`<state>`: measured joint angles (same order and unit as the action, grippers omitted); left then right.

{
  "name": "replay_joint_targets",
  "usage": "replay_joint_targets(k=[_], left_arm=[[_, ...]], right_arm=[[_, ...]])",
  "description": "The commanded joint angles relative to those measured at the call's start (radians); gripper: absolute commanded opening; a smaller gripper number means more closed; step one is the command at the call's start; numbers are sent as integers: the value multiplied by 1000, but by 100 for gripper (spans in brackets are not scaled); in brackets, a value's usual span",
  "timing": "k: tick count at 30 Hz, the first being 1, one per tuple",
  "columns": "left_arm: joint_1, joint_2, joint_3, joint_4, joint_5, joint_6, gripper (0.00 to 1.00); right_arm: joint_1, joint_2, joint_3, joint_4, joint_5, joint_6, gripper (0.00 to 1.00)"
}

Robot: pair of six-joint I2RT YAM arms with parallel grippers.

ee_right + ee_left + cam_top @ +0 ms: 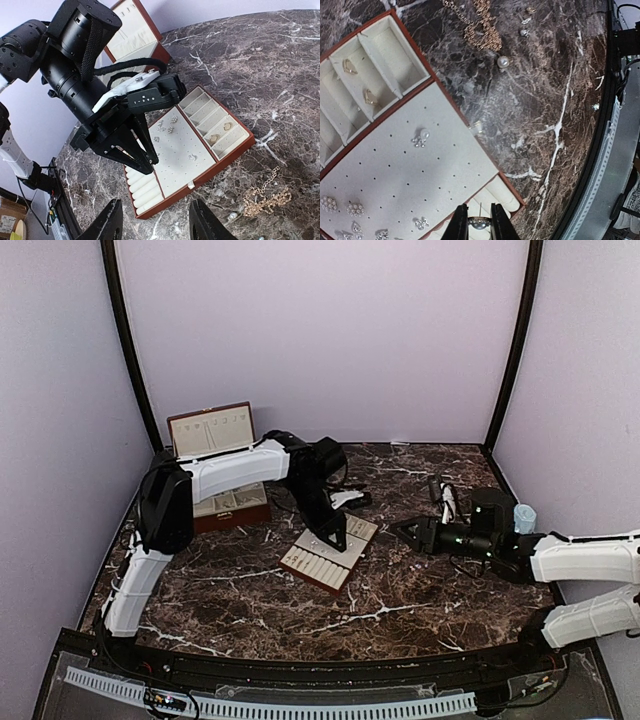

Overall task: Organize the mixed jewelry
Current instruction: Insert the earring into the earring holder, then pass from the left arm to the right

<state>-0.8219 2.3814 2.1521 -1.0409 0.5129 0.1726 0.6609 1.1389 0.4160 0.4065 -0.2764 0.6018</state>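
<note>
Hovering over brown marble (400, 590) between lilac walls (330, 330), left gripper (479, 214) pinches an earring (479, 223), right gripper (157, 204) gapes.

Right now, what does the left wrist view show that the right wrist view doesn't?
Only left wrist: a silvery stud earring pinched between the left fingers, over the cream tray. Only right wrist: the open lidded box behind, and the right fingers spread, nothing between them. Both: that tray, the gold chain, gold earrings in its compartments.
</note>
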Motion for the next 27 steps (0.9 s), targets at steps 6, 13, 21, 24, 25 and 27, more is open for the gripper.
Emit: replay_joint_targets(k=[6, 13, 21, 24, 25, 27], left_arm=[[5, -251, -190, 227, 285, -13, 8], [6, -297, -272, 307, 357, -49, 8], [6, -415, -485, 596, 373, -185, 8], [6, -454, -578, 702, 386, -254, 8], [6, -472, -597, 750, 394, -276, 8], [6, -498, -646, 824, 409, -304, 8]], right_arm=[[-50, -5, -84, 324, -338, 105, 45], [-49, -7, -59, 319, -442, 86, 42], [-18, 47, -50, 376, -461, 110, 40], [4, 84, -46, 421, -466, 130, 39], [11, 95, -39, 430, -467, 136, 38], [28, 121, -32, 458, -473, 149, 38]])
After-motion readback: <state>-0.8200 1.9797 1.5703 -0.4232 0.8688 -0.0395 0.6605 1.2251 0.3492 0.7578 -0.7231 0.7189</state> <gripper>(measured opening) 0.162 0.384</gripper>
